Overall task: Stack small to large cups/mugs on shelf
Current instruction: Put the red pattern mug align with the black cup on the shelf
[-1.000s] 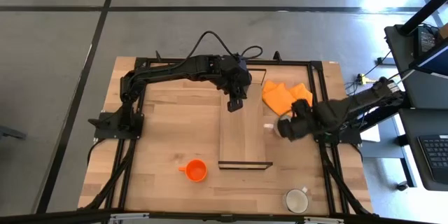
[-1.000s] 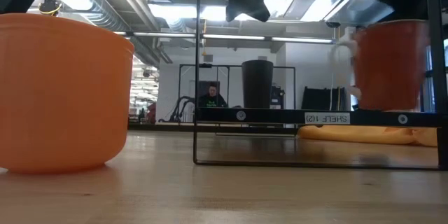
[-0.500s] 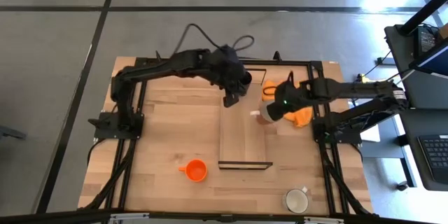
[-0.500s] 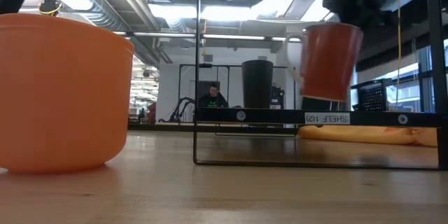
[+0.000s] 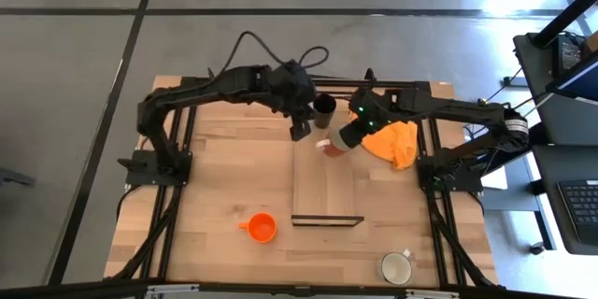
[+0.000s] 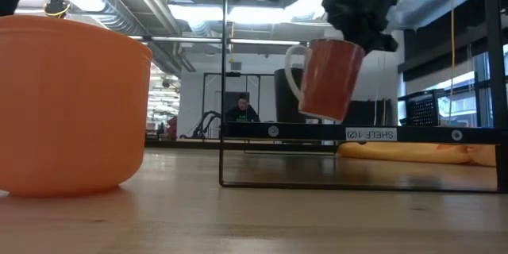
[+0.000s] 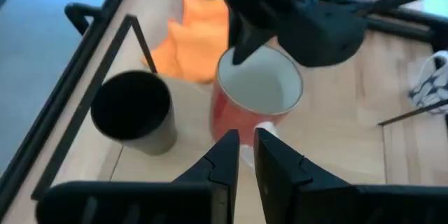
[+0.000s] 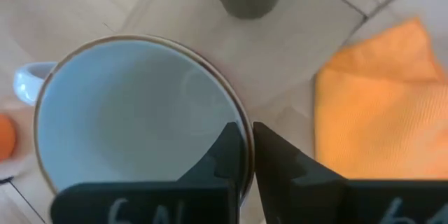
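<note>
My right gripper [image 5: 348,134] is shut on a red mug [image 6: 329,79] with a white inside and a white handle, and holds it over the far end of the shelf [image 5: 325,187]. Just beyond the mug, a black tumbler [image 5: 324,106] stands upright on the shelf's far end. My left gripper [image 7: 246,155] hovers to the left of both. Its fingers are a narrow gap apart with nothing between them. An orange cup [image 5: 263,228] stands on the table near the shelf's near left corner. A white mug [image 5: 396,267] stands at the near right. My right gripper pinches the red mug's rim [image 8: 234,115], with one finger inside the mug and one outside. The pinch is on the side away from the handle [image 8: 24,84]. The fingers come from above, slanting in from the table's right. The mug hangs clear above the shelf, tilted, with its handle toward the table's left.
A crumpled orange cloth [image 5: 392,142] lies on the table to the right of the shelf's far end, under my right arm. The shelf's thin black frame [image 6: 224,87] rises around the board. Bare board runs along the shelf's middle and near end.
My right gripper has swung with the red mug from the table's right side over the cloth toward the shelf's far end and the black tumbler. It rolled as it went, and the mug now hangs tilted. My left gripper has drawn up and back to the left, off the tumbler.
</note>
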{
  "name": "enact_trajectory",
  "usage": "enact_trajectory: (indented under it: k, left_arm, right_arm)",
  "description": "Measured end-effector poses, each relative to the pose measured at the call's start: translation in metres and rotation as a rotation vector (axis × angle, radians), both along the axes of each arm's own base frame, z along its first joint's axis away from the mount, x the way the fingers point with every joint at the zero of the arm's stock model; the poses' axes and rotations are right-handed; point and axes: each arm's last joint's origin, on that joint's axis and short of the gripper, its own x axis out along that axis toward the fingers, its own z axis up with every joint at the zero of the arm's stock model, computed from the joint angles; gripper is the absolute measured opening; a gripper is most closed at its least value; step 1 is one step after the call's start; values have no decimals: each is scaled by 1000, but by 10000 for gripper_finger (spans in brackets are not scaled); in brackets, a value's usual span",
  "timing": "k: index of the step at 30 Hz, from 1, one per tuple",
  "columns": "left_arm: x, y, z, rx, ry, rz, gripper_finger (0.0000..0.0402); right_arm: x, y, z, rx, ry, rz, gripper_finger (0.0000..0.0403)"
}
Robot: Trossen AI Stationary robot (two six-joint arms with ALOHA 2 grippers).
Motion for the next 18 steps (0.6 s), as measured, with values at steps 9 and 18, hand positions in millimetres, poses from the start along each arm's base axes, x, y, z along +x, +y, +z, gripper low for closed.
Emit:
enact_trajectory:
  k: [9,18]
  left_arm:
    - [-56,-10,-13,-29,-170,127,39]
    - [-93,-15,-22,-27,-250,236,39]
  right_arm:
    - [28,-22,4,-9,24,79,27]
    - [45,-27,-7,63,27,107,30]
